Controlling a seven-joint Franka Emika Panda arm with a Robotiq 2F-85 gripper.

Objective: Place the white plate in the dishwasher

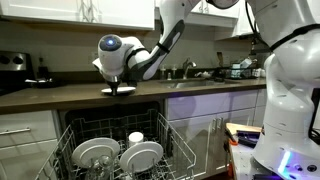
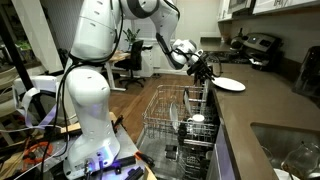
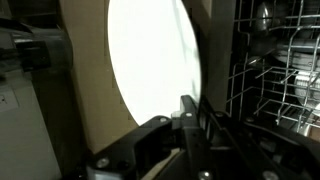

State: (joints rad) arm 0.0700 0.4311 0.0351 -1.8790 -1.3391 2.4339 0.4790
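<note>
The white plate point(image 2: 231, 85) lies flat at the front edge of the dark counter, above the open dishwasher. In an exterior view it shows as a thin dark-shadowed disc point(image 1: 122, 90). It fills the upper middle of the wrist view point(image 3: 150, 60). My gripper point(image 2: 205, 72) is at the plate's rim, its fingers point(image 3: 190, 115) shut on the edge; it also shows under the white wrist point(image 1: 118, 84). I cannot tell whether the plate rests on the counter or is just above it. The dishwasher's wire rack point(image 1: 180, 140) point(image 2: 160, 115) is pulled out below.
Two white plates point(image 1: 95, 153) point(image 1: 141, 155) and a small white cup point(image 1: 135, 137) stand in the rack. A sink point(image 2: 290, 150) is set into the counter. Kitchen items point(image 1: 215, 72) crowd the counter. White cabinet drawers point(image 1: 25, 140) flank the dishwasher.
</note>
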